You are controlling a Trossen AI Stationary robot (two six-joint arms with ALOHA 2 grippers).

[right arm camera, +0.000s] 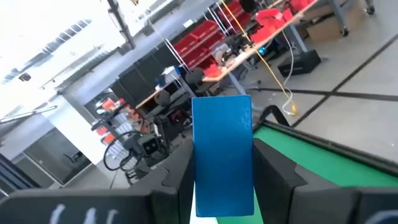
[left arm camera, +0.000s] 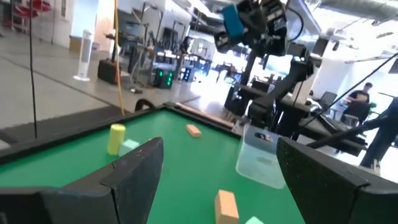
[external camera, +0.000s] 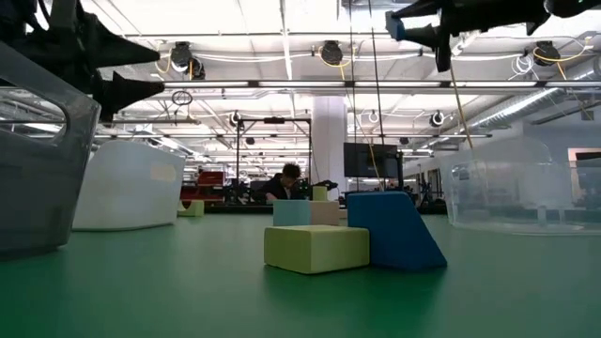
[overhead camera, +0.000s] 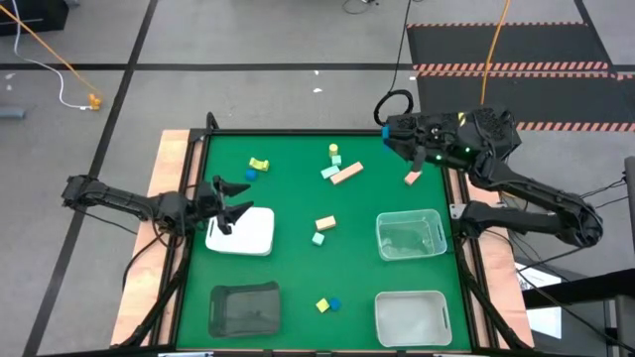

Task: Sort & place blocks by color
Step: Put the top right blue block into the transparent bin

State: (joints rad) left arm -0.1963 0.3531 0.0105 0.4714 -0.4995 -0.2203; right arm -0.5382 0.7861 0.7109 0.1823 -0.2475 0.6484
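Observation:
Small blocks lie scattered on the green table [overhead camera: 298, 268]: a yellow and a blue one [overhead camera: 256, 169], a yellow cylinder [overhead camera: 334, 151], a mint piece and a salmon bar [overhead camera: 347, 174], a salmon block [overhead camera: 413, 178], a salmon [overhead camera: 324, 224] and a mint one, and a yellow-blue pair [overhead camera: 328, 304]. My right gripper [overhead camera: 385, 133] hangs high over the far right corner, shut on a blue bar [right arm camera: 222, 155]. My left gripper [overhead camera: 234, 201] is open above the white tray [overhead camera: 253, 236] and touches nothing. My right gripper pinches the blue bar's long side faces [right arm camera: 198, 168] between its two fingers [right arm camera: 273, 171]. The bar stands crosswise to the fingers, held at their tips. The fingers are roughly level and point toward the table's left. The bar [external camera: 396, 28] is lifted clear, high above the table.
Two clear bins [overhead camera: 410, 235] [overhead camera: 412, 317] stand on the right side, and a dark tray [overhead camera: 245, 307] sits at the near left. In the low view the yellow and blue blocks [external camera: 347, 244] lie closest. A person [external camera: 289, 178] shows in the room beyond.

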